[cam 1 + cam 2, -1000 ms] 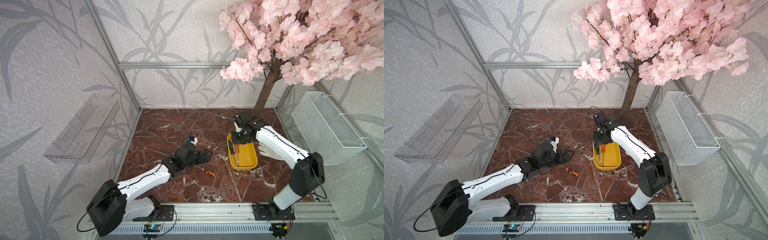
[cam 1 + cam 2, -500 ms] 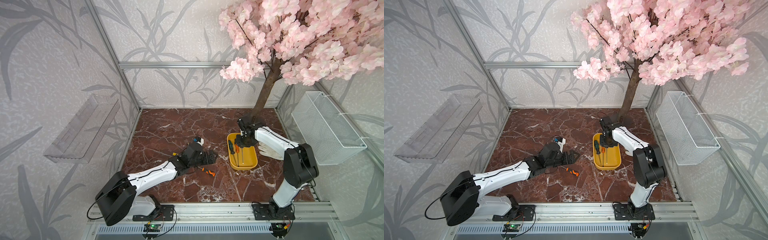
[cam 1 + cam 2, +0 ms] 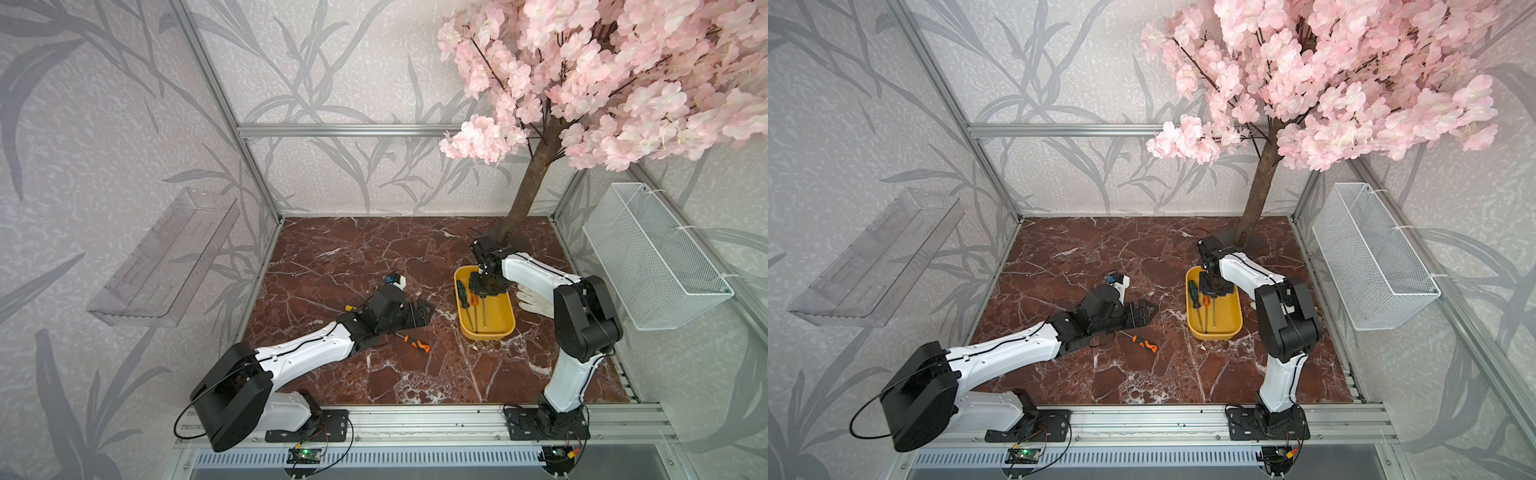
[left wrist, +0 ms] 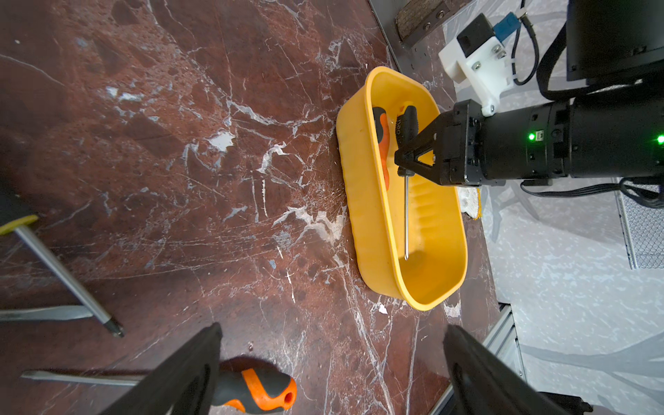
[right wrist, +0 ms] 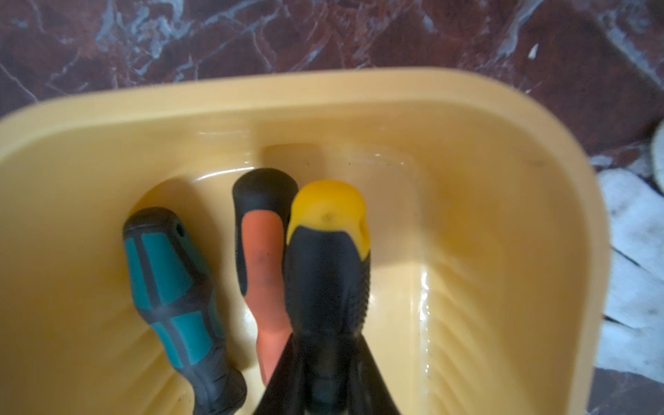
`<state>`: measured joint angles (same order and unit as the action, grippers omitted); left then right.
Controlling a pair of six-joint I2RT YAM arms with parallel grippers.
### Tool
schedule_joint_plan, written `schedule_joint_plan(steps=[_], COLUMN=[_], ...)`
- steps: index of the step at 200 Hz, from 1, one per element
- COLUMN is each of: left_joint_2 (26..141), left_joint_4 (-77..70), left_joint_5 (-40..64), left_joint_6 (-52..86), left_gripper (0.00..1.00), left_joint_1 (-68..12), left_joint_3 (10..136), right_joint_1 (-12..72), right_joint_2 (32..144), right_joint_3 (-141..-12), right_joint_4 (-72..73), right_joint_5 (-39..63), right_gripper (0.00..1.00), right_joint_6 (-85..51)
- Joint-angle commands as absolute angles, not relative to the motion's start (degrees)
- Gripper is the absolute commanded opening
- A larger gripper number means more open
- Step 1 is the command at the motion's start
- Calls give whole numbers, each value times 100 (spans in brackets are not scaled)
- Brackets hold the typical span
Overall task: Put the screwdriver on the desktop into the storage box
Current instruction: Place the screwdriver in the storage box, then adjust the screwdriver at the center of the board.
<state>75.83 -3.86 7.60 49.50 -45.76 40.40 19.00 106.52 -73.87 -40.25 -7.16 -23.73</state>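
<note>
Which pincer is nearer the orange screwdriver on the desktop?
Left: the left pincer hangs open beside the orange screwdriver; the right pincer, in the storage box, grips the black-yellow screwdriver.

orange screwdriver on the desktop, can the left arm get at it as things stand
Probably yes: the left gripper stands open right beside the orange screwdriver, which lies flat on the desktop with nothing over its handle.

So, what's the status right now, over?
Left gripper open near orange screwdriver on desktop. Right gripper shut on black-yellow screwdriver inside yellow box, not released. Nothing in the way.
</note>
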Motion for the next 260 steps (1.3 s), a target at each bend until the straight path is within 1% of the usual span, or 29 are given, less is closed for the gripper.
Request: schedule_joint_plan(steps=[1,10,22,70,92,112,119,156,188,199,224,260], left_joint_2=[7472,7457,7418,7448,7471,7470,7457,7301,7051,6954,6742,6583], left_joint_4=[-301,-281,-241,-268,-247,-151,-112,71,693,849,995,1628], left_joint_5=[655,625,589,596,587,556,562,470,-109,-185,-197,-450], left_joint_6=[4907,4902,4896,4854,4821,4777,4764,4786,5154,5377,5838,6091], left_gripper=[98,98,98,98,98,98,98,97,93,91,90,88], left_joint_1=[-4597,-4601,-4588,-4578,-4570,-4565,-4561,-4492,-4347,-4215,-3845,-3325], left_joint_3=[3993,3992,3996,4015,4056,4101,4108,4076,4048,3986,3843,4013], right_joint_1=[1864,1872,1872,1925,1939,1973,1981,2130,2329,2397,2582,2799], right_joint_2=[10751,10725,10654,10209,10018,9854,9802,9350,8966,8856,8665,8436], right_joint_3=[-7514,-7524,-7541,-7517,-7482,-7480,-7480,-7455,-7273,-7172,-6995,-6800], right_joint_4=[-4053,-4085,-4129,-4253,-4276,-4307,-4326,-4395,-4409,-4393,-4359,-4275], right_joint_5=[-800,-791,-791,-732,-705,-646,-612,-430,-347,-310,-303,-234], right_gripper=[27,33,38,40,45,46,48,48,48,48,48,48], right_joint_6=[-2371,-2384,-2391,-2358,-2382,-2389,-2387,-2363,-2382,-2418,-2507,-2695])
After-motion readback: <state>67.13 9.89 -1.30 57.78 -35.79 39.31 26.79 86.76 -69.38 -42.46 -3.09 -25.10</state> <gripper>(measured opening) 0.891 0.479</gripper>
